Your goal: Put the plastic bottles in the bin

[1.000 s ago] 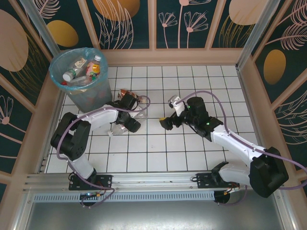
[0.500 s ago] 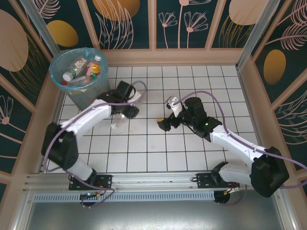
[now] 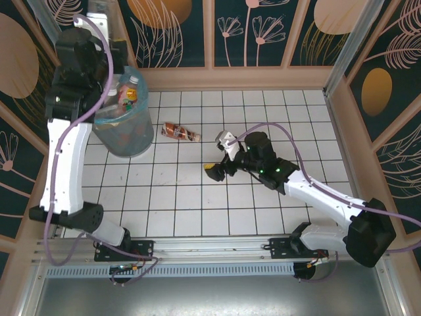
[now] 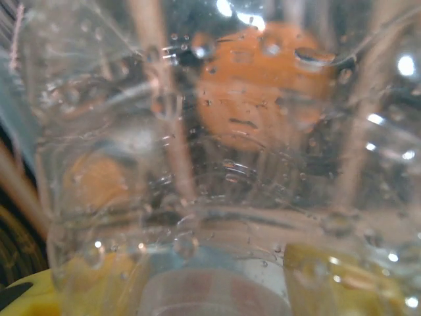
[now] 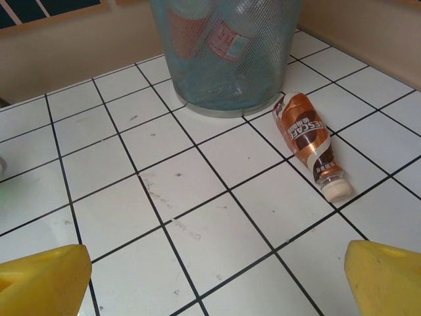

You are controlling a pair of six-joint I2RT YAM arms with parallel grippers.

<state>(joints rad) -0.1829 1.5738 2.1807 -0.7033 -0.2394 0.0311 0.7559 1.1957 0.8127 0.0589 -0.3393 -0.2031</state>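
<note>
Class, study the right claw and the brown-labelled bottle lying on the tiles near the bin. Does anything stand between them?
Nothing visible does. Bare white tiles run from the open right claw to the bottle, which lies on its side close beside the bin.

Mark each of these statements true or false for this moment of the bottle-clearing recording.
1. The brown-labelled bottle lies on its side on the table, outside the bin. True.
2. The right gripper is shut on a bottle. False: its fingers are open with nothing between them.
3. The left gripper holds a clear bottle close to its camera. True.
4. The bin is empty. False: several bottles lie inside it.
</note>
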